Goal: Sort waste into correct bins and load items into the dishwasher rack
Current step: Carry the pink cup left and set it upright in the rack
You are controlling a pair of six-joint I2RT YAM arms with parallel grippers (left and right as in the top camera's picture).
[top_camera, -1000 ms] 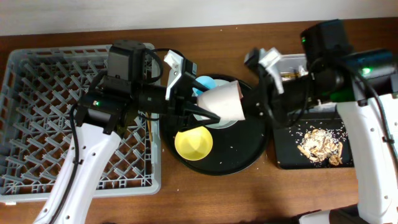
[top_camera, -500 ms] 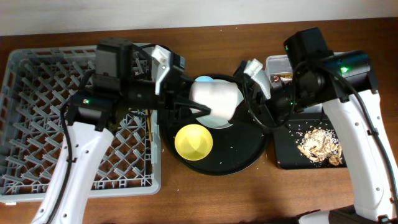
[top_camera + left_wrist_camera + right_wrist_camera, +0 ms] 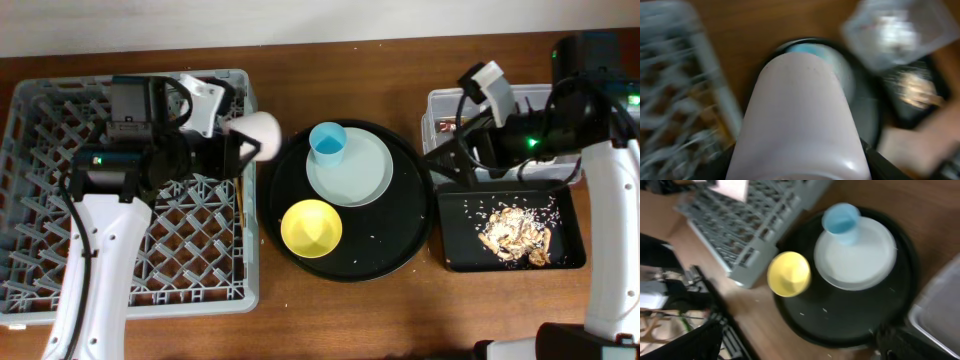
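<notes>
1. Two arms are at work. The left gripper is clamped on the small pink cup. The cup lies sideways in the jaws, at the upper right corner of the dishwasher rack, left of centre frame.
2. Judgement: the cup is held over the rack edge for setting down among the pegs. It is not yet seated.
3. The right gripper stands wide and empty at the right of the frame. It sits at the left edge of the clear tub and the black tray bin. Judgement: this stance leaves it free for the next pick.
4. Food scraps lie inside the black tray bin, lower right of the frame.
5. Still to be loaded, all at centre frame on the round black tray:
   - the small blue cup, which stands on the plate;
   - the yellow bowl, which sits just below the plate.
6. Both wrist views are blurred, so finer contact detail cannot be read.
</notes>
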